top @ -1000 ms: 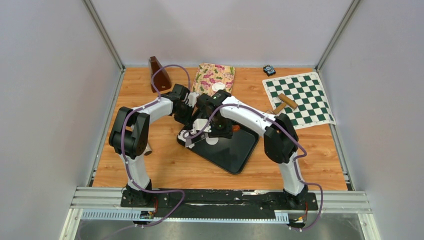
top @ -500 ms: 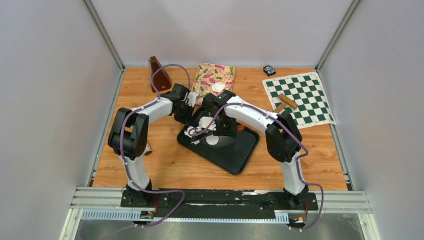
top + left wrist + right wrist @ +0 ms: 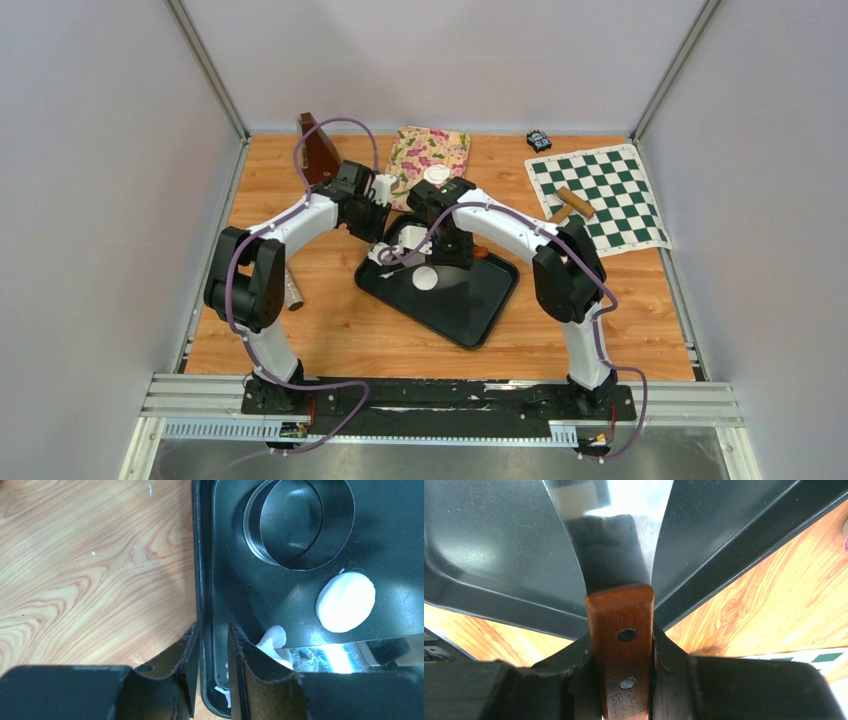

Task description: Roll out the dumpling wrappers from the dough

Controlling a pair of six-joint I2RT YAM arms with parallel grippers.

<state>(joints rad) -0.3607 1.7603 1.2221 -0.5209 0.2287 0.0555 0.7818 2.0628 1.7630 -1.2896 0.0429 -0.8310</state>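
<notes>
A round white dumpling wrapper lies flat on the black tray, seen from above as a white disc. Another wrapper rests on the floral cloth. A ragged lump of dough sits in the tray's corner, beside a steel blade. My left gripper hovers above the tray's rim, jaws slightly apart, a gap showing on the inner side. My right gripper is shut on the spatula's wooden handle, its blade reaching over the tray. A steel ring cutter stands on the tray.
A wooden rolling pin lies on the green chessboard mat at the back right. A brown metronome stands at the back left and a small blue object behind the mat. A small cylinder lies by the left arm.
My left jaws have parted above the tray's rim and the left arm's elbow has swung left. The right gripper with the spatula has shifted slightly.
</notes>
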